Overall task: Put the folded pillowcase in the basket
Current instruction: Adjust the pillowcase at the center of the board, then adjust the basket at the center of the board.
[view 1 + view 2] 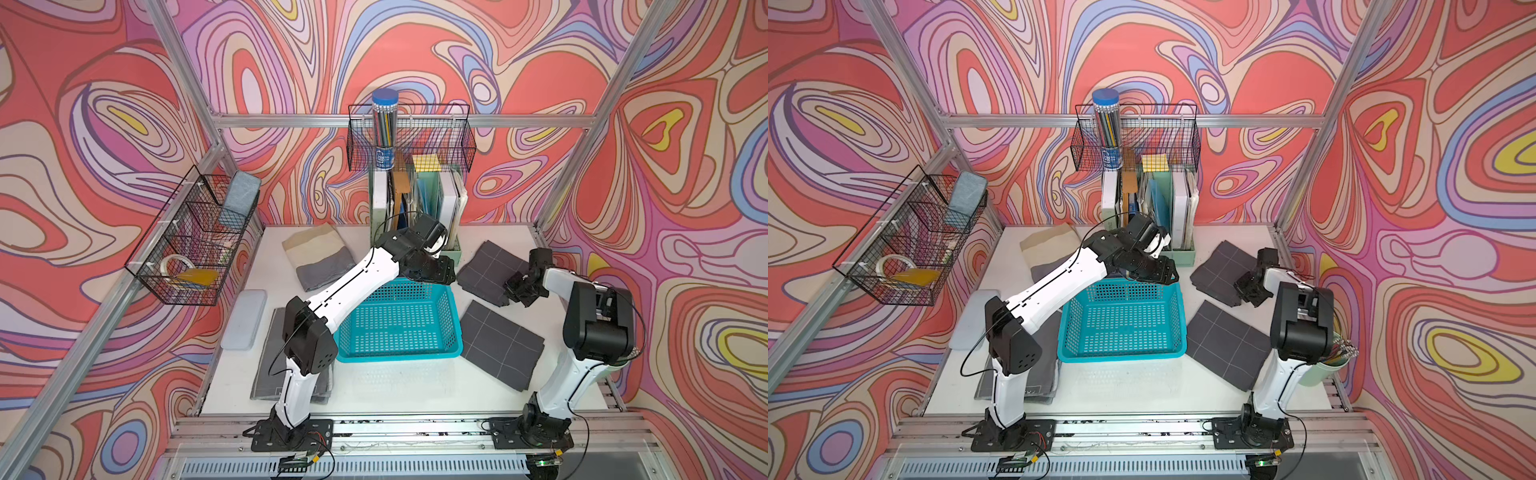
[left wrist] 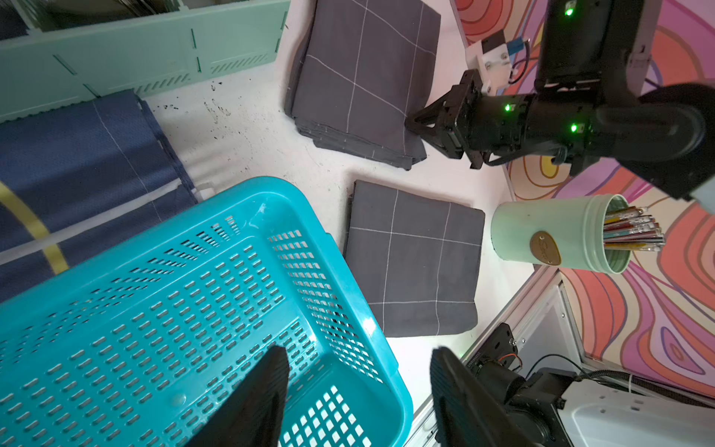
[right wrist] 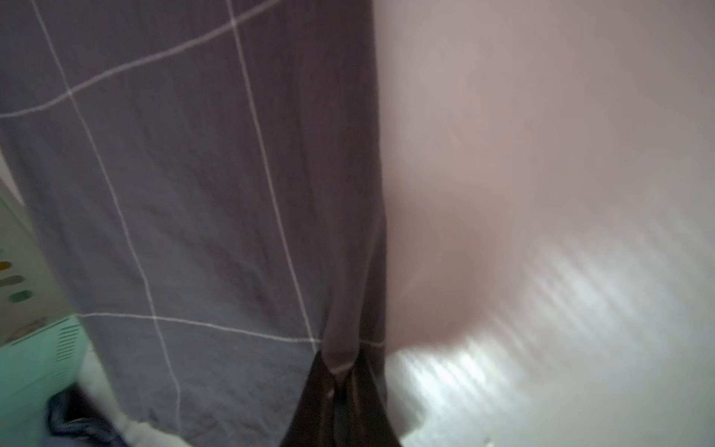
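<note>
The right end effector [image 3: 340, 383] is pressed together, pinching an edge of the grey checked pillowcase [image 1: 484, 266]. That pillowcase lies near the far right corner of the tabletop [image 1: 374, 386], apart from the basket [image 1: 399, 356] at mid-tabletop. The left end effector [image 2: 360, 398] hangs spread over the basket's far rim. A second pillowcase [image 1: 500, 349] lies just beside the basket, toward the right edge.

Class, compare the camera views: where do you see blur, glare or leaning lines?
Right wrist view: soft and smeared throughout, the grey pillowcase only roughly legible, with streaky glare on the table. Left wrist view: sharp, with a bright shine on the rim of the basket. Both top views: evenly lit and sharp, but the metal posts lean outward, a wide-angle effect.
</note>
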`<state>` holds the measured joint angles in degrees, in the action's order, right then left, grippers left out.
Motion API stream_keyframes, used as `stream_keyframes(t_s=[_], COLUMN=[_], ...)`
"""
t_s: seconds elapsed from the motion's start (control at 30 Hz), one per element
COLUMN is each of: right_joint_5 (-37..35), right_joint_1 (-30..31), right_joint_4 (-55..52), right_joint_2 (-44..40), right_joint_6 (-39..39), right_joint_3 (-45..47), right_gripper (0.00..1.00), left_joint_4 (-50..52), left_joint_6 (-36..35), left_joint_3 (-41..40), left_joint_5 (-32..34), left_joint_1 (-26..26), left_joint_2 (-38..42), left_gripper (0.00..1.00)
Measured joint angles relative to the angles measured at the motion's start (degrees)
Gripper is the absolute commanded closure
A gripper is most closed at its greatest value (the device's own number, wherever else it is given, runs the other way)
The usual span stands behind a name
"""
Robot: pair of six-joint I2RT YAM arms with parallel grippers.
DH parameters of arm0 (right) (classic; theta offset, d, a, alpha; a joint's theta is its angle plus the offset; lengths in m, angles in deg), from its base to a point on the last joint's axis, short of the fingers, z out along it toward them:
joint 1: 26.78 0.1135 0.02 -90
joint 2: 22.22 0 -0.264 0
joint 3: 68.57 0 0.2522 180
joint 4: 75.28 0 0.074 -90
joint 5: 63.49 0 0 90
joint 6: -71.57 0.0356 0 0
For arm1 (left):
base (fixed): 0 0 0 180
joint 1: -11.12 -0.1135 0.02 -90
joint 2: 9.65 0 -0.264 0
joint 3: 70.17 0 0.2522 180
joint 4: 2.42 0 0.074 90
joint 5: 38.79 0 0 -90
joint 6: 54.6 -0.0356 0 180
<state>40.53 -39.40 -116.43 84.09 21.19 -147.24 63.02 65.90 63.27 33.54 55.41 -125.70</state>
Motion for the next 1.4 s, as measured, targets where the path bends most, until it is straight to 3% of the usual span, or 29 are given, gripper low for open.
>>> stream_keyframes(t_s=[0.1, 0.2, 0.3, 0.57, 0.77, 0.83, 0.9, 0.97, 1.1, 1.23, 1.33, 1.4], right_joint_5=[4.5, 8.6, 8.3, 0.1, -2.0, -1.6, -0.8, -0.2, 1.3, 1.9, 2.3, 2.3], right_joint_1=[0.6, 0.8, 1.0, 1.0, 0.6, 0.5, 0.7, 1.2, 4.6, 11.4, 15.2, 16.7], right_joint_4=[1.1, 1.0, -1.2, -3.1, -3.9, -3.7, -3.5, -4.1, -5.7, -7.0, -7.3, -7.6], right_joint_2=[-3.7, -6.2, -9.8, -15.1, -11.9, -12.6, -14.8, -18.5, -27.8, -33.3, -35.6, -36.5], right_joint_6=[3.0, 4.5, 4.3, 1.5, 0.3, 0.3, 0.4, 0.6, 0.6, 0.5, 0.6, 0.5], right_joint_3=[4.5, 4.7, 1.9, -2.5, -2.0, -0.3, 2.8, 6.2, 11.2, 12.6, 12.6, 12.3], right_gripper=[0.59, 0.53, 0.48, 0.45, 0.49, 0.57, 0.85, 1.0, 1.0, 1.0, 1.0, 1.0], left_joint_4=[0.0, 0.0, 0.0, 2.2, 3.1, 2.5, 1.6, 0.0, -2.7, -3.9, -4.1, -2.9], left_joint_6=[0.5, 1.0, 1.1, 1.0, 1.5, 1.5, 1.9, 2.2, 3.0, 3.3, 4.5, 5.6], left_joint_3=[0.7, 2.6, 5.6, 20.8, 22.0, 19.1, 13.1, 3.9, -9.5, -18.8, -25.0, -30.2], left_joint_5=[-0.8, -1.9, -3.0, -6.0, -7.1, -7.0, -6.6, -5.4, -2.6, 1.4, 2.9, 4.7], left_joint_1=[0.0, 0.0, 0.2, 0.4, 0.4, 0.5, 0.7, 1.4, 2.8, 2.4, -2.7, -9.3], left_joint_2=[-0.3, -1.5, -3.6, -14.6, -17.7, -16.2, -12.8, -6.9, 5.2, 17.2, 25.2, 29.8], left_gripper=[0.37, 0.36, 0.36, 0.38, 0.4, 0.43, 0.45, 0.49, 0.61, 0.65, 0.6, 0.6])
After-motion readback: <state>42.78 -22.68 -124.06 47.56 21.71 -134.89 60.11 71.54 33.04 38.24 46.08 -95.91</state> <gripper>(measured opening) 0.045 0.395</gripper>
